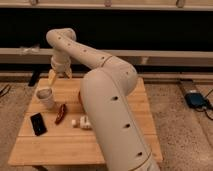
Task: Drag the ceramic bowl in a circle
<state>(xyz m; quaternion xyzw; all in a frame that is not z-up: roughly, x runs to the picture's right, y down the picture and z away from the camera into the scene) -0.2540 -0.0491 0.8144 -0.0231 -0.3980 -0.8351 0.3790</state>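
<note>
My gripper (59,76) hangs over the far left edge of the wooden table (55,145), pointing down, behind a pale grey-white cup (45,97). Only a sliver of the orange-red ceramic bowl shows; my bulky arm (112,110) covers the middle and right of the table, where the rest of it is hidden. The gripper holds nothing that I can see.
A small red-brown elongated object (61,113) lies in front of the cup. A black phone-like slab (38,123) lies at the front left. Two small white pieces (81,122) sit beside my arm. A blue device (196,99) is on the floor at right.
</note>
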